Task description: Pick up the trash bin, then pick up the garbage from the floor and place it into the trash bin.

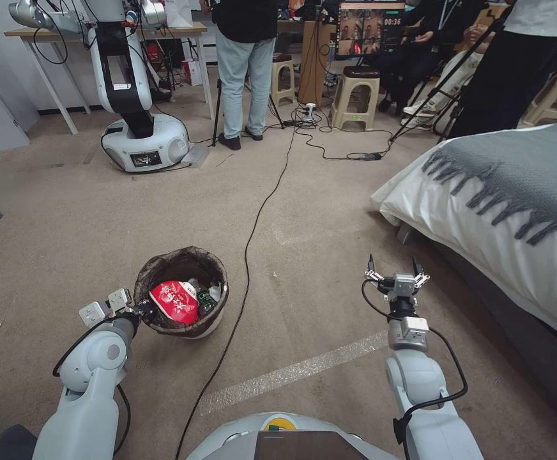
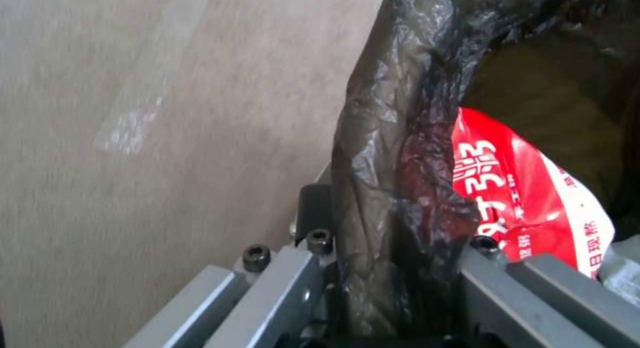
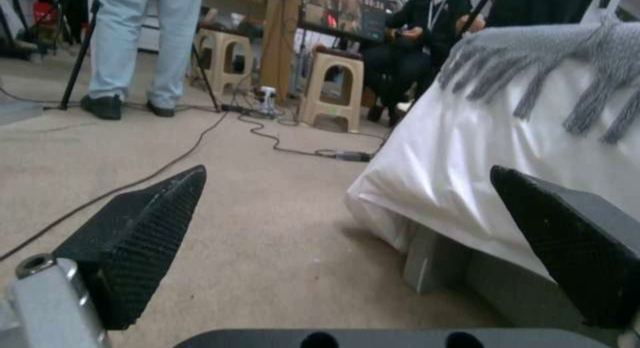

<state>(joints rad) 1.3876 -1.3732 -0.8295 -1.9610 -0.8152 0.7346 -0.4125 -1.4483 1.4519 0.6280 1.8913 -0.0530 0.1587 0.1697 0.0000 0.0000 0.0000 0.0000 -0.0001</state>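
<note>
The trash bin, a small round white bucket with a dark bag liner folded over its rim, stands on the beige carpet just ahead of the robot, to its left of centre. Inside it lie a red-and-white snack bag, a clear bottle with a green label and a bit of white material at the far side. The left gripper is at the bin's near-left rim with its fingers clenched on the lined rim; the left wrist view shows the crinkled liner clamped between the two grey jaws, one outside the bin and one inside next to the red bag.

The right gripper is held out over bare carpet well to the right of the bin, its two black fingers spread wide with nothing between them. It points toward the corner of a bed with a white sheet and a grey fringed blanket.

A black cable runs along the floor just right of the bin, and a strip of clear tape crosses the carpet between the two arms. Farther back stand another white robot base, plastic stools, a wooden table and a monitor
</note>
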